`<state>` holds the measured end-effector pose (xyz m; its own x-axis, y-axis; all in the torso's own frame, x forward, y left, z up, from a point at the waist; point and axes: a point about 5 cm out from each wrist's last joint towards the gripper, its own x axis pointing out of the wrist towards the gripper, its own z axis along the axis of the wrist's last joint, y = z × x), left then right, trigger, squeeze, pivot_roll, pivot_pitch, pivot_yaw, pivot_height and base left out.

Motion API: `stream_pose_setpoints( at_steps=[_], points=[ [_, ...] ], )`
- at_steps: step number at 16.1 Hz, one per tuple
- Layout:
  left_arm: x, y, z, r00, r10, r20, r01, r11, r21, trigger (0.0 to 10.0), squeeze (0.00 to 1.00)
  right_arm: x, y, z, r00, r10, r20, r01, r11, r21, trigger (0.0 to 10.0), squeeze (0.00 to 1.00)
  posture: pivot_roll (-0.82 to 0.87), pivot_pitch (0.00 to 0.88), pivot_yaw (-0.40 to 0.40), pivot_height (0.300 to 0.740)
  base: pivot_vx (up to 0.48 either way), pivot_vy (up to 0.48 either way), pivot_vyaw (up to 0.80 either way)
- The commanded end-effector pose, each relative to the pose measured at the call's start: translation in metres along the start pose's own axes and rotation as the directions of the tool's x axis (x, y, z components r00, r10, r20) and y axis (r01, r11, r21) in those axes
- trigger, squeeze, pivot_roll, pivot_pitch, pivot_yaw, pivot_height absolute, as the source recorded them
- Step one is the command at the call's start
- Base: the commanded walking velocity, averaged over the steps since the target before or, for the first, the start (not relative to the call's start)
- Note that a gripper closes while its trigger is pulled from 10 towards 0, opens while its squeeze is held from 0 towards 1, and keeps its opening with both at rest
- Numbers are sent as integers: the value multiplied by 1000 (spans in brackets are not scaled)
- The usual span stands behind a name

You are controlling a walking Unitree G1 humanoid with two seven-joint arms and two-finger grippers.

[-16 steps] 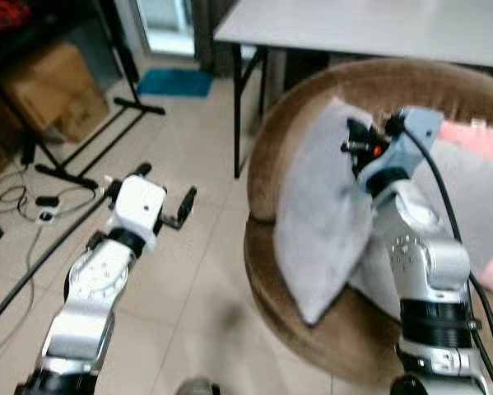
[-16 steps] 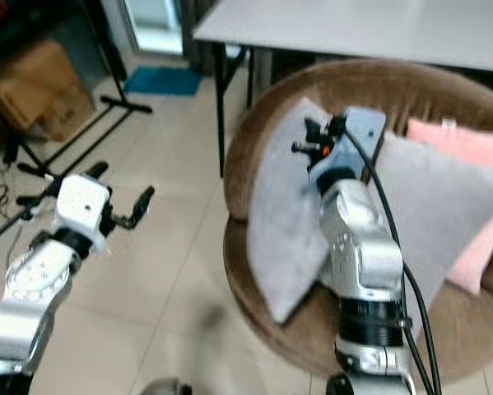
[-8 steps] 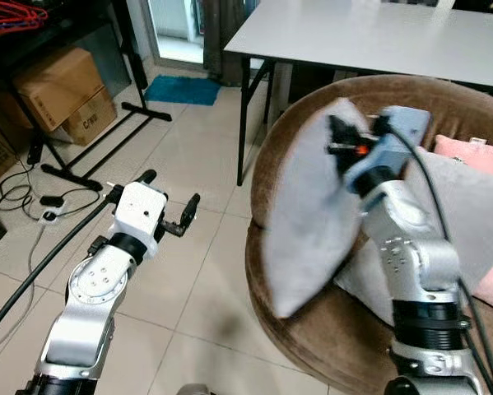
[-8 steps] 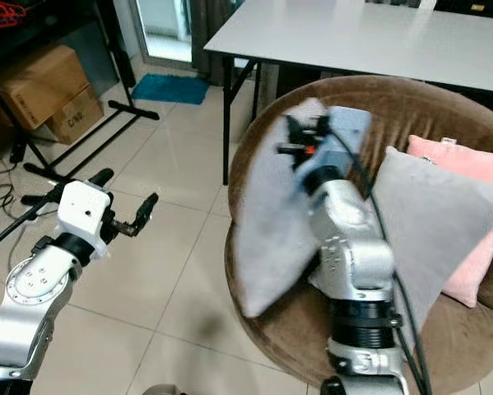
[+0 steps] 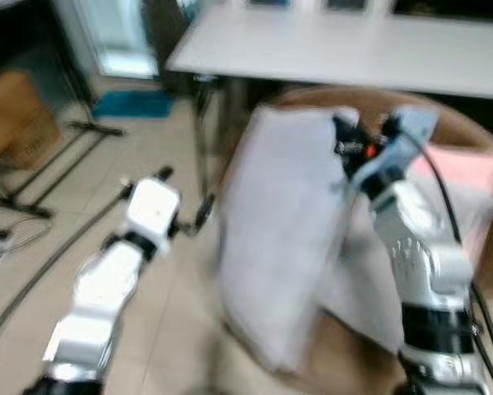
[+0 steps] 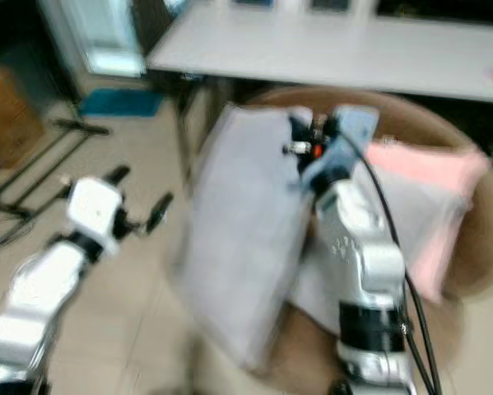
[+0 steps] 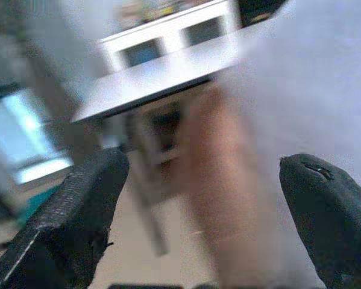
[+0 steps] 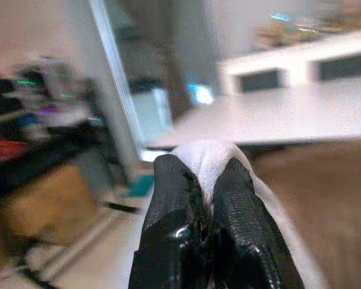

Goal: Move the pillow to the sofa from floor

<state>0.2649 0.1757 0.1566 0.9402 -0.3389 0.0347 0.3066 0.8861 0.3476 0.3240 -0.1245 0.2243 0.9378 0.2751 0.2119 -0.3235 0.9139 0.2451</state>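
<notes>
Left eye view: pink cushion (image 5: 468,177) behind held pillow (image 5: 279,230).

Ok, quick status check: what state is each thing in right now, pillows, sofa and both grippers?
Grey pillow: lifted, hanging upright over the sofa's front edge, pinched at its top corner.
Right gripper: shut on the grey pillow.
Left gripper: open, holding nothing, beside the pillow.
Brown sofa: already holding a pink pillow and a second grey cushion.
Views: blurred.

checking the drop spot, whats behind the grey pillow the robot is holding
Behind the grey pillow: brown sofa, a second grey cushion, a pink one. The seat beneath is partly covered.
</notes>
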Motion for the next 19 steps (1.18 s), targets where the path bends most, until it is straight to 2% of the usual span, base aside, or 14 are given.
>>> stream_pose_setpoints(
  at_steps=[1, 5, 14, 16, 18, 19],
  points=[
    [1, -1, -4, 1000, -7, -27, 7, 1000, -3, 10000, 0, -2, 12, 7, 997, 56, 50, -56, 998, -13, 10000, 0, -43, 0, 19, 740, 300, 0, 0],
    [-1, -3, -4, 999, -18, -29, 18, 1000, 2, 10000, 0, -3, 11, 5, 997, 58, 47, -57, 998, -19, 10000, 0, -39, 0, 18, 740, 206, 0, 0],
    [-11, -10, -15, 980, -162, -115, 163, 987, 2, 10000, 0, 6, 9, -4, 1000, 27, -5, -27, 999, -37, 10000, 0, -34, 0, 18, 740, 0, 0, 0],
    [-13, -14, -14, 963, -247, -110, 247, 969, -16, 10000, 0, 11, 9, -11, 1000, -6, -31, 6, 1000, -20, 10000, 0, -31, 0, 13, 740, 0, 0, 0],
    [-14, -18, -14, 937, -326, -127, 324, 945, -42, 10000, 0, 18, 10, -19, 999, -17, -47, 19, 999, 39, 10000, 0, -33, 0, 12, 740, 0, 0, 0],
    [-16, -20, -15, 920, -367, -137, 363, 930, -53, 10000, 0, 27, 13, -28, 998, -9, -68, 13, 999, 51, 10000, 0, -36, 0, 15, 740, 0, 0, 0]
  ],
)
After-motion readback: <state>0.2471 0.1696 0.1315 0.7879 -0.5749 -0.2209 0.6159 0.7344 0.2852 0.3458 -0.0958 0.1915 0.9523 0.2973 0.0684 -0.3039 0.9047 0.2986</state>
